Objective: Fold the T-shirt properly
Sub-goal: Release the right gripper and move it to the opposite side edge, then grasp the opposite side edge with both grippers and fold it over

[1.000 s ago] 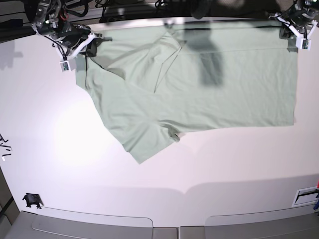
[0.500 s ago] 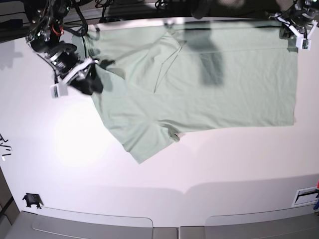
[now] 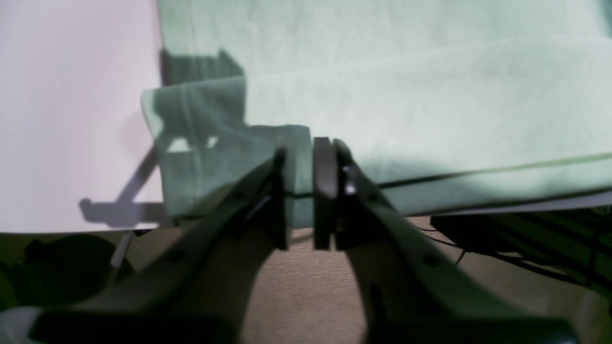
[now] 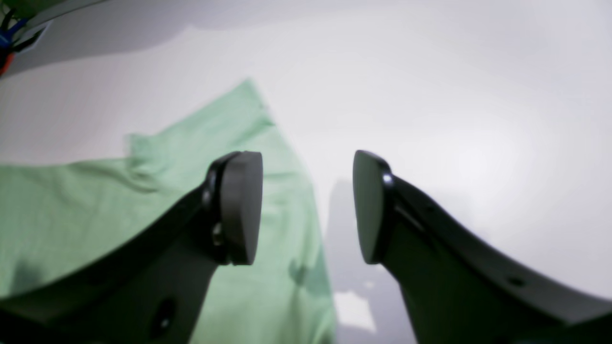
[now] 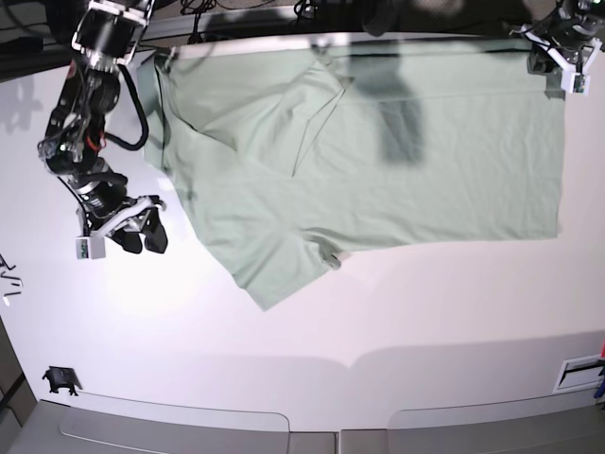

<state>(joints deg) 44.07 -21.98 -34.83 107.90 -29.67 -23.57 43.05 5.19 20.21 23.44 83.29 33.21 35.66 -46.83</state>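
Base view shows us the white desk (image 5: 397, 312) first, the largest thing here, with the T-shirt (image 5: 378, 161) spread flat across its far half. The shirt's long top edge runs along the desk's far edge, its straight hem side reaches toward the far right corner, and a sleeve (image 5: 279, 265) points down toward the middle of the desk. A dark shadow (image 5: 397, 113) crosses the cloth near the far edge.

Next we see the right arm (image 5: 90, 104) coming down over the desk's left side. Its right gripper (image 5: 142, 233) hangs over bare desk just beside the shirt's left edge, jaws well apart and empty; from the right wrist we see the green cloth under one finger (image 4: 239, 205) and white desk under the other.

At the far right corner sits the left gripper (image 3: 300, 191). From the left wrist we see its jaws parted by a narrow gap around the shirt's corner at the desk's edge; we cannot tell whether they press the cloth.
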